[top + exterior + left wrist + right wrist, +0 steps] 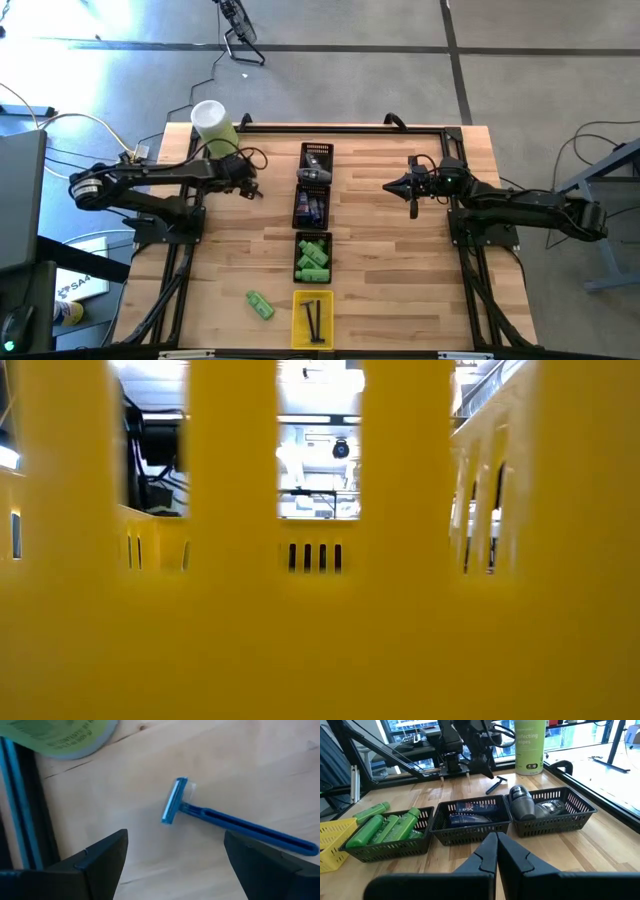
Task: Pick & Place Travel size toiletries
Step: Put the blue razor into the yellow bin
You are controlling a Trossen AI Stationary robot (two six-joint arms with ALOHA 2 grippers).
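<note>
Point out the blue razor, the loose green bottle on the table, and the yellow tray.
blue razor [175,801], left wrist view, on its head.
loose green bottle [260,305], high view, mid-body.
yellow tray [298,320], high view, left wall.

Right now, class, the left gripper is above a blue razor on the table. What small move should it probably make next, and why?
Probably lower straight down: the left gripper is open and hovers over the blue razor, which lies flat and untouched on the table.

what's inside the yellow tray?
Two thin dark sticks lie lengthwise in the yellow tray in the high view. The low view looks out through the tray's slotted wall, so it shows none of the contents.
</note>
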